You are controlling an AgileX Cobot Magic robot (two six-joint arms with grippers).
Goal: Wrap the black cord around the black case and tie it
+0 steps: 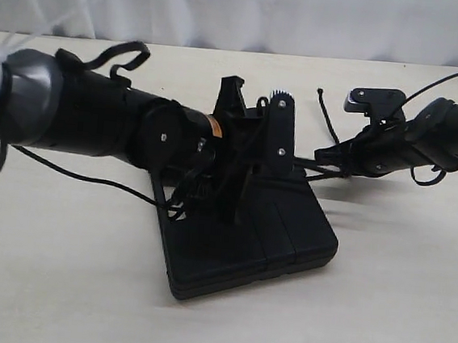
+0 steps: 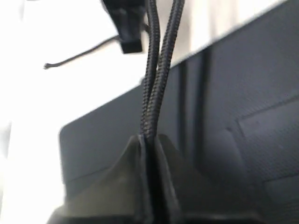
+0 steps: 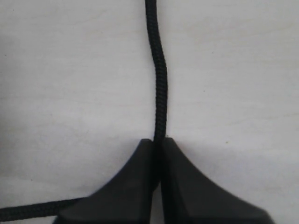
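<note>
A pale cream tabletop [image 1: 56,285] fills the scene, smooth and faintly mottled, with a white, softly creased backdrop [image 1: 228,9] along its far edge at 12 o'clock. From 9 o'clock the left arm [image 1: 81,109] reaches in to the middle. The left gripper [image 2: 148,140] hangs over the lid of the black case [image 1: 287,242], its jaws pressed together on two strands of the black cord [image 2: 156,84] that run side by side out of the pinch. The case lies flat on the table at the centre, stretching toward 5 o'clock, with its ribbed lid up. Just past the case, at about 1 o'clock, a loose end of cord curls up to a small knotted tip. From 2 o'clock the right arm [image 1: 453,120] comes in low. The right gripper [image 3: 159,142] is clamped on a single strand of the cord above bare tabletop, beside the case's far right corner.
</note>
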